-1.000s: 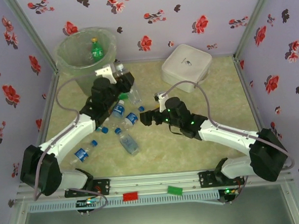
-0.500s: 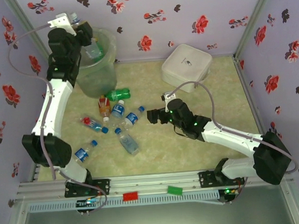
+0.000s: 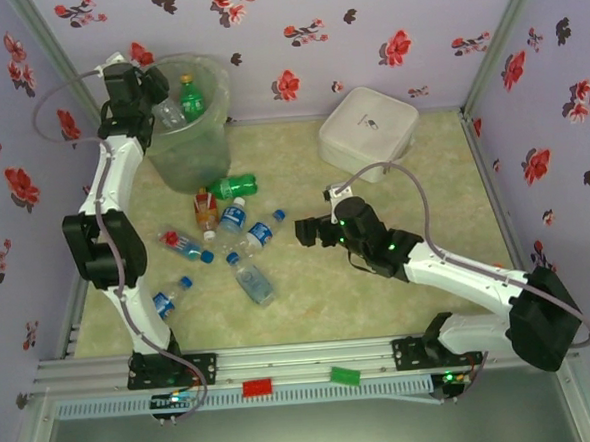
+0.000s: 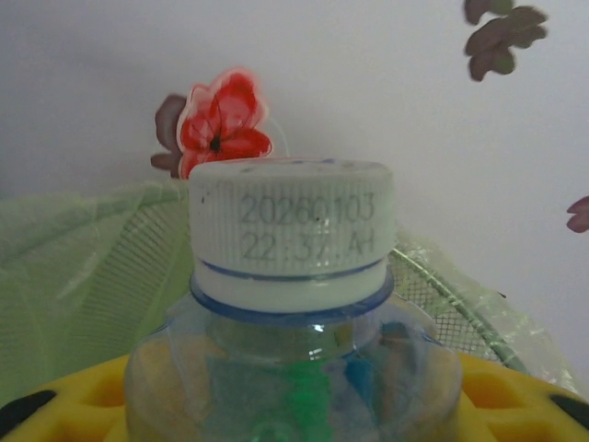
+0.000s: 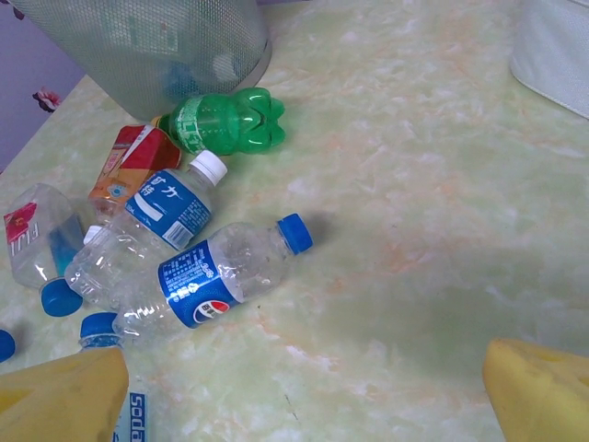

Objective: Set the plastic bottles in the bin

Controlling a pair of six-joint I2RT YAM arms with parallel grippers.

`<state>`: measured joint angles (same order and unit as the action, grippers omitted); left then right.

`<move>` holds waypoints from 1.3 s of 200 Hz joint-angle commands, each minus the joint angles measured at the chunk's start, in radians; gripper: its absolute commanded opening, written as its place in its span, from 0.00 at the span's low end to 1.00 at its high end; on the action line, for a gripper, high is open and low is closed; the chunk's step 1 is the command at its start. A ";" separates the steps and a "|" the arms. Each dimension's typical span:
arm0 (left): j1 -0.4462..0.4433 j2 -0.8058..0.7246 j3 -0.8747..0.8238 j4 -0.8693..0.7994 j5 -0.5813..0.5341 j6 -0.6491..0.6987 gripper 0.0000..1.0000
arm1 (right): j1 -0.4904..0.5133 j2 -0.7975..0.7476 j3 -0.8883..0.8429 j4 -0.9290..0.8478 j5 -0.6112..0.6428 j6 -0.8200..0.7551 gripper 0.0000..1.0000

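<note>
The bin (image 3: 185, 138), a tall pale-green bucket with a clear liner, stands at the far left corner with a green bottle (image 3: 191, 97) inside. My left gripper (image 3: 159, 97) is up at its rim, shut on a clear white-capped bottle (image 4: 293, 230) between the yellow fingers (image 4: 520, 387). On the table lie a green bottle (image 5: 230, 120), an orange-red one (image 5: 129, 166) and several clear blue-labelled bottles (image 5: 221, 267). My right gripper (image 5: 304, 396) hovers open just right of the blue-capped bottle (image 3: 264, 231), holding nothing.
A white square lidded box (image 3: 368, 131) sits at the back right. Flowered walls close in the table on three sides. More bottles lie near the left front (image 3: 165, 302). Bare table stretches behind my right arm.
My left arm swung up from the pile of bottles to the bin's rim, carrying the clear bottle. My right gripper drifted slightly right and stayed open.
</note>
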<state>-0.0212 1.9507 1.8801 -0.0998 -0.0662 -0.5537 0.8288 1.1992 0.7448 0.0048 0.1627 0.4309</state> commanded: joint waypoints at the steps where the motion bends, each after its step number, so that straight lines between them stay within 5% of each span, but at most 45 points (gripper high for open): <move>1: 0.009 0.030 0.071 -0.011 0.037 -0.093 0.55 | -0.005 -0.028 -0.019 -0.017 0.033 0.019 1.00; 39: 0.009 0.066 0.156 -0.115 0.051 -0.093 1.00 | -0.005 -0.040 -0.020 -0.029 0.032 0.018 1.00; 109: 0.009 -0.113 0.065 -0.120 0.045 -0.023 1.00 | -0.005 -0.019 -0.019 -0.007 -0.002 0.044 1.00; 183: -0.035 -0.617 -0.617 0.149 0.157 -0.050 1.00 | 0.057 0.140 0.026 0.036 -0.072 0.034 1.00; 260: -0.167 -1.018 -1.193 0.122 0.166 -0.176 1.00 | 0.200 0.408 0.197 -0.051 -0.162 0.030 1.00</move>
<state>-0.1741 1.0210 0.7959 0.0132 0.0910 -0.6514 1.0000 1.5471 0.8749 0.0063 0.0433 0.4568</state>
